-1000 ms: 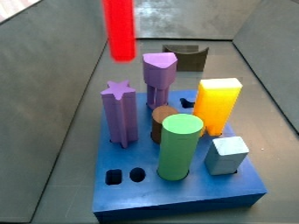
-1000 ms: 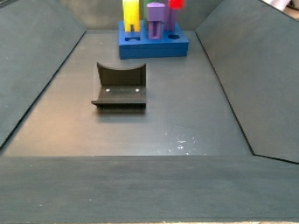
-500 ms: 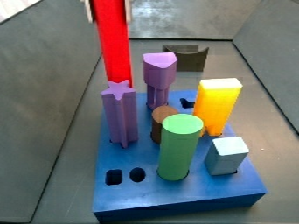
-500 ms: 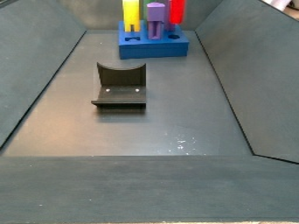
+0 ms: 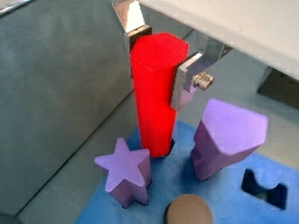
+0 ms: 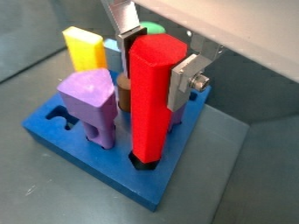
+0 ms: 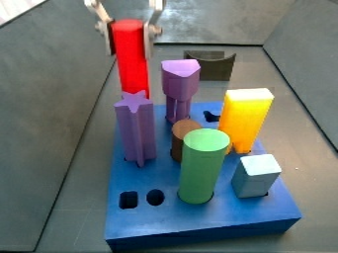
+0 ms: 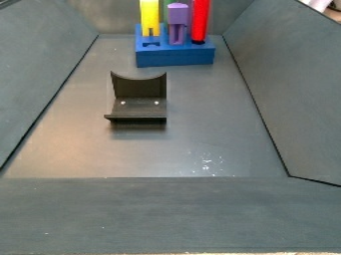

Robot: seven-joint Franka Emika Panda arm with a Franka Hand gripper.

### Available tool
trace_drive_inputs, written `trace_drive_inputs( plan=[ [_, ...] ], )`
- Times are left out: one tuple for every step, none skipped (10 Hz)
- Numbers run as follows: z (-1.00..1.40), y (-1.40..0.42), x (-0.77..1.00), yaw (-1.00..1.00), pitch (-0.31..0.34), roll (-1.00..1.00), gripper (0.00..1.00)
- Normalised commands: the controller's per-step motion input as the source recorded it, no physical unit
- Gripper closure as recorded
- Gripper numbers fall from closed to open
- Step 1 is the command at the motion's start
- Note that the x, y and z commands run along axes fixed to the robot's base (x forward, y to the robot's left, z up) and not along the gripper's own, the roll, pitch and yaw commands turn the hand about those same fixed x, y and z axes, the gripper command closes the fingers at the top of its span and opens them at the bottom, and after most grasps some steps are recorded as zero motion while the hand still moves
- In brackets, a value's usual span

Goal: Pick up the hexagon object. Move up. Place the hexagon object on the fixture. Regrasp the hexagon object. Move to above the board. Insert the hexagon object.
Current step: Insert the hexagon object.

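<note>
The gripper (image 5: pixel 162 54) hangs above the board (image 6: pixel 65 140) — fingers (image 6: pixel 181 80) clamped on the hexagon object (image 6: pixel 155 96), standing upright, its foot just above a hole beside the purple star peg (image 5: pixel 125 166).

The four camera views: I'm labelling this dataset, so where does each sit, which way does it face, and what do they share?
Wrist view: looks down the gripper at the hexagon object; fingers show.
Wrist view: opposite side, down onto the board; fingers show.
Side view: high by the board, facing the fixture; fingertips show.
Side view: far end, facing across the fixture to the board; no gripper visible.
All share the red hexagon object held over the board.
</note>
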Motion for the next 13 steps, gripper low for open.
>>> trace_drive_inputs(
  plan=[
    [-0.05, 0.0, 0.03, -0.03, 0.061, 0.0, 1.0],
    [-0.13, 0.02, 0.0, -0.16, 0.061, 0.0, 1.0],
    [-0.15, 0.1, 0.01, -0.3, 0.074, 0.0, 1.0],
    [-0.15, 0.19, 0.0, -0.31, 0.076, 0.0, 1.0],
    [-0.19, 0.13, 0.04, -0.27, 0.066, 0.0, 1.0],
    [-0.31, 0.03, 0.16, -0.38, 0.053, -0.01, 1.0],
    [-0.49, 0.0, 0.14, -0.41, 0.0, -0.08, 1.0],
    [-0.53, -0.03, 0.1, -0.35, 0.0, -0.09, 1.0],
    [-0.48, -0.09, 0.08, -0.15, 0.0, -0.13, 1.0],
    [-0.46, -0.09, 0.13, -0.03, 0.0, -0.14, 1.0],
    [-0.45, -0.06, 0.2, -0.05, 0.0, -0.08, 1.0],
    [-0.53, -0.04, 0.19, -0.05, 0.003, -0.03, 1.0],
    [-0.62, -0.03, 0.15, -0.06, 0.011, 0.0, 1.0]
  ],
)
